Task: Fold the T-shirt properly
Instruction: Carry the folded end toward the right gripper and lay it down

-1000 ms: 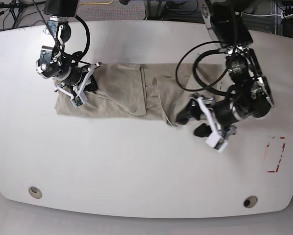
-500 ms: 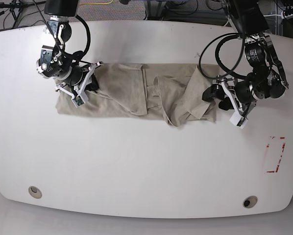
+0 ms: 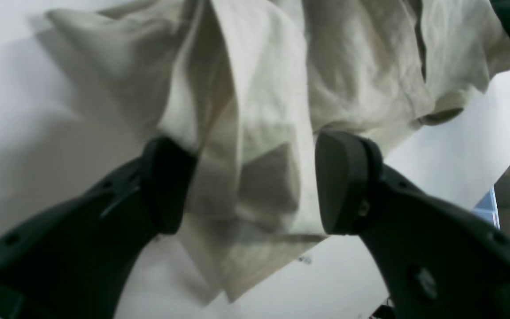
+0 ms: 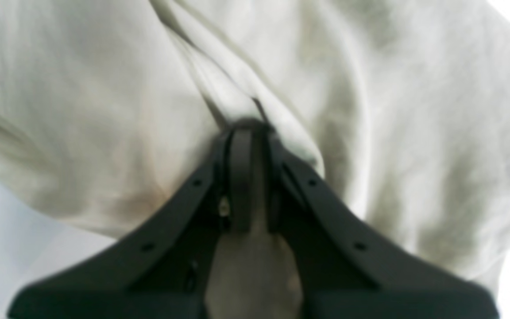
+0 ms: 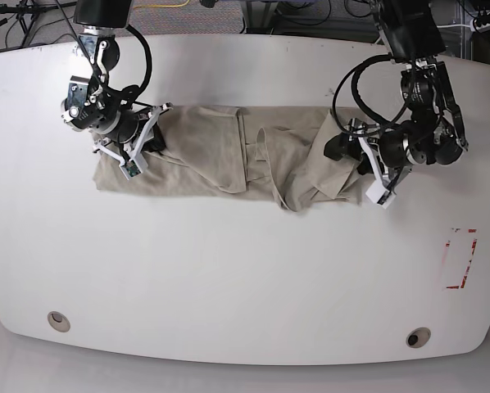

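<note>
No writing to read on the T-shirt [image 5: 229, 155] — plain beige, creased, lying as a long band across the far half of the white surface [image 5: 229, 278]. Left pincer [image 3: 250, 186] gapes wide over its bunched right end; right pincer [image 4: 248, 133] is clamped on a fold at the left end. Red marking [image 5: 460, 258] at right is illegible.

Robotics lab or test bench. White rounded table [image 5: 229, 278] with two round holes near its front edge and red tape marks [image 5: 460, 258] at right. Two black robot arms mounted at the far side. Beyond the far edge: cables [image 5: 15, 16], stand legs, dark carpeted floor.
</note>
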